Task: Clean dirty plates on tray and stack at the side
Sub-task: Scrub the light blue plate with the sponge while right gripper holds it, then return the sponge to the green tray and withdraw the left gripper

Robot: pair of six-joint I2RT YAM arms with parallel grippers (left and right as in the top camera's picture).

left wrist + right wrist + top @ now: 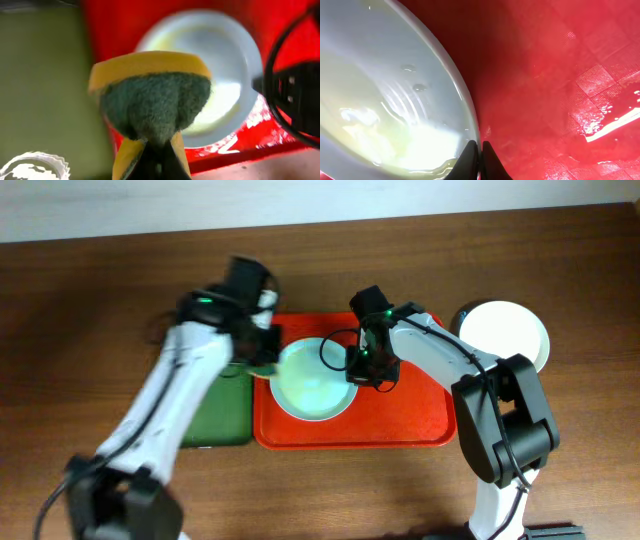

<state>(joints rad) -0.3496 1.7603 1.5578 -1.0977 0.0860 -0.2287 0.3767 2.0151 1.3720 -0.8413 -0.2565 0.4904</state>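
Observation:
A pale mint plate (312, 383) with a yellowish film lies on the left half of the red tray (410, 415). My left gripper (262, 362) is shut on a yellow sponge with a green scouring face (152, 95) and holds it over the plate's left rim (225, 60). My right gripper (361, 368) is shut on the plate's right rim; in the right wrist view the fingertips (480, 149) pinch the rim of the wet plate (395, 100) above the tray floor (560, 75). A white plate (505, 335) stands on the table to the right of the tray.
A dark green tray (215, 412) lies against the red tray's left side, under my left arm; it also shows in the left wrist view (45, 75). A white ridged object (30, 167) shows at the lower left there. Brown wooden table (90, 300) lies all around.

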